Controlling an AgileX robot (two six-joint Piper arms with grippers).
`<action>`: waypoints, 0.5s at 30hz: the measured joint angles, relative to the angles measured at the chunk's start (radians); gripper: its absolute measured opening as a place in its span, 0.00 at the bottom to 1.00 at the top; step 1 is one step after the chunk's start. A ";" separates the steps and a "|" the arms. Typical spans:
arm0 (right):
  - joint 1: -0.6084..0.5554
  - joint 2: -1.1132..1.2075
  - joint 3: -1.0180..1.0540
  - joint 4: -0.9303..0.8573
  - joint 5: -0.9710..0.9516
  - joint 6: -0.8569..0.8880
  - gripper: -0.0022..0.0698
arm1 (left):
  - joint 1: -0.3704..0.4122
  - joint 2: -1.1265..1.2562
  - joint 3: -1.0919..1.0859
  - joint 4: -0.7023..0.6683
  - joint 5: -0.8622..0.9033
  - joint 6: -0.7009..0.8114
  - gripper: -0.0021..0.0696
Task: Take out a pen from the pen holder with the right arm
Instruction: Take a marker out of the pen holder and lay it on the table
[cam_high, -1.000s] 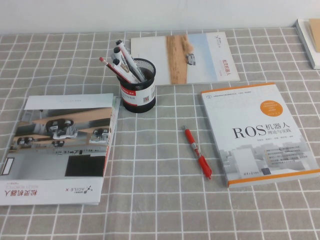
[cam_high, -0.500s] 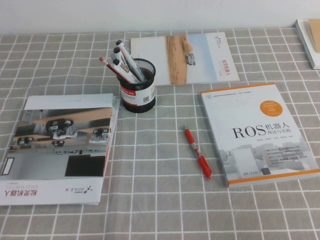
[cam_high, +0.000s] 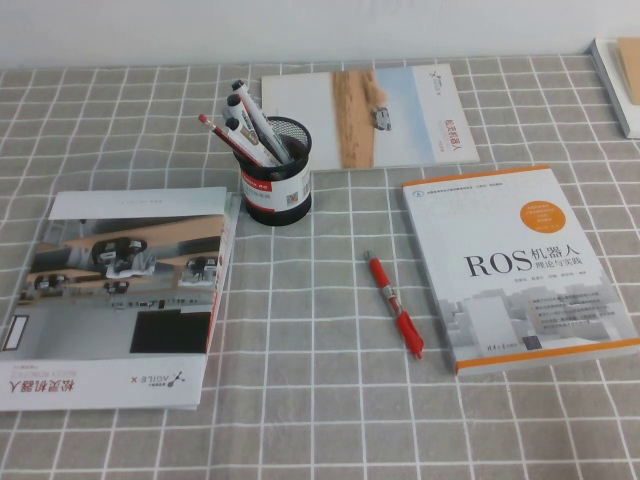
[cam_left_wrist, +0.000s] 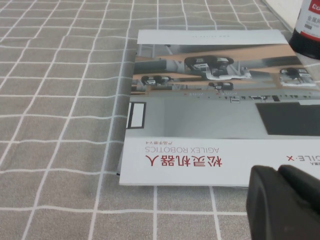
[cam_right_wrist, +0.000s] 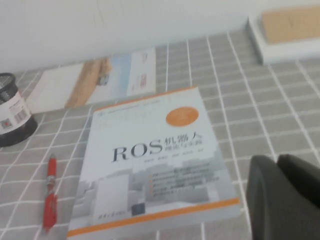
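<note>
The right end effector (cam_right_wrist: 277, 162) is hanging low over the checked counter (cam_high: 330, 400) at the robot's near right, outside the high view, its fingers clenched together and gripping nothing; the book (cam_high: 520, 265) is lying flat just ahead of it and slightly to its left; the red pen (cam_high: 396, 305) is lying on the cloth beside the book's left edge, near it but not touching, so further to this end effector's left; the holder (cam_high: 276, 170) is standing upright well ahead and far to its left, with several pens (cam_high: 245, 120) leaning out toward the robot's left; a booklet (cam_high: 370, 115) is lying just behind the holder, far ahead of the end effector; a tray (cam_high: 615, 85) is sitting far ahead, toward its right. The left end effector (cam_left_wrist: 277, 172) is hovering at the near edge of the brochure (cam_high: 120, 290), its fingers looking pressed together with nothing between them; the holder is standing well ahead of it, to its right.
</note>
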 joint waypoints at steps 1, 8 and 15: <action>0.000 -0.025 0.018 0.001 -0.017 -0.022 0.01 | 0.000 0.000 0.000 0.000 0.000 0.000 0.02; -0.002 -0.061 0.120 0.002 -0.108 -0.056 0.01 | 0.000 0.000 0.000 0.000 0.000 0.000 0.02; -0.002 -0.061 0.124 -0.032 -0.070 -0.078 0.01 | 0.000 0.000 0.000 0.000 0.000 0.000 0.02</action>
